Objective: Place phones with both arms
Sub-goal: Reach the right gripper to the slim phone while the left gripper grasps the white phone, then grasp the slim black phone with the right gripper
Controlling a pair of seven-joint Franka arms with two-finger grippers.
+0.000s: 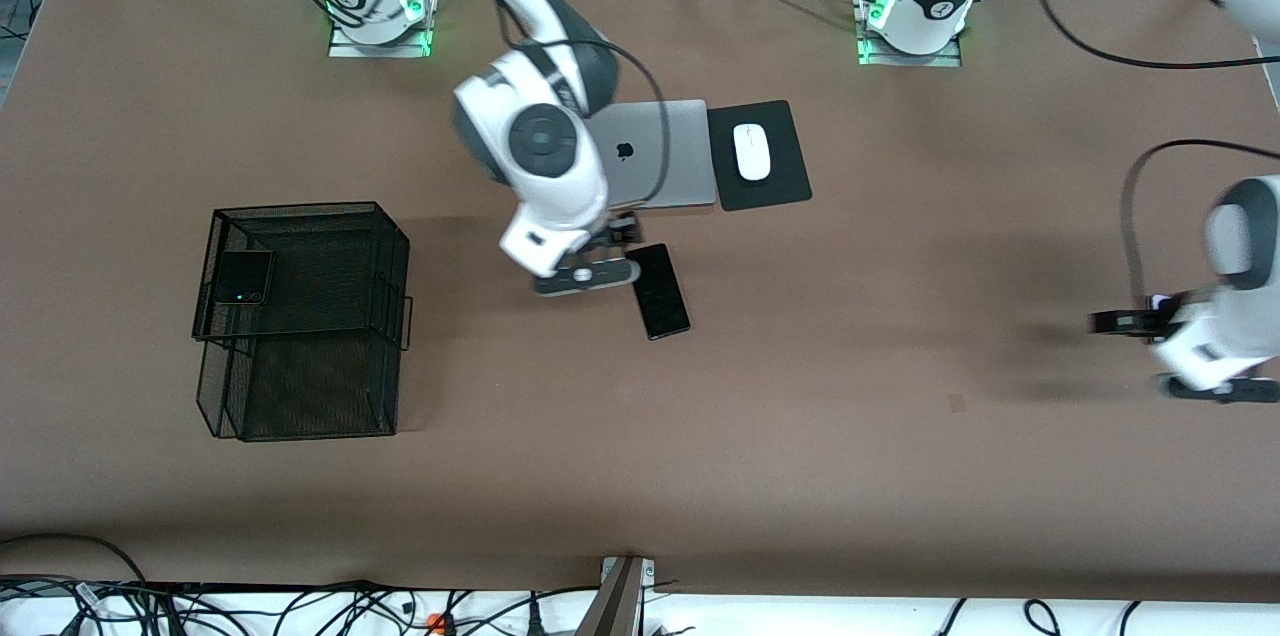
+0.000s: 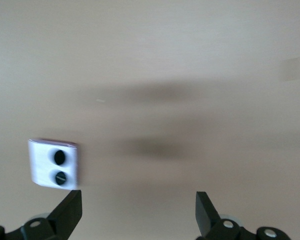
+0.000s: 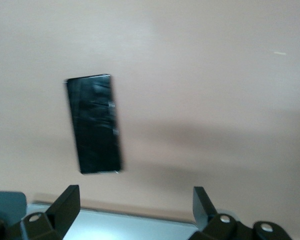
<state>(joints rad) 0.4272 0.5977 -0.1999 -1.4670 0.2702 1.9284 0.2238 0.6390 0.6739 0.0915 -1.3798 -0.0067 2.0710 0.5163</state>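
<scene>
Right gripper (image 3: 135,210) open over slim black phone (image 1: 661,290); left gripper (image 2: 139,212) open above lilac phone (image 2: 54,163).

Lilac phone (image 2: 54,163) on table (image 2: 190,60), open left gripper (image 2: 139,212) above.

My bench (image 1: 800,436), a broad matte brown surface, fills the scene under even overhead light. Green lamps (image 1: 865,41) glow at its farther edge. Black cables (image 1: 300,611) tangle along the white strip nearest the camera.
</scene>
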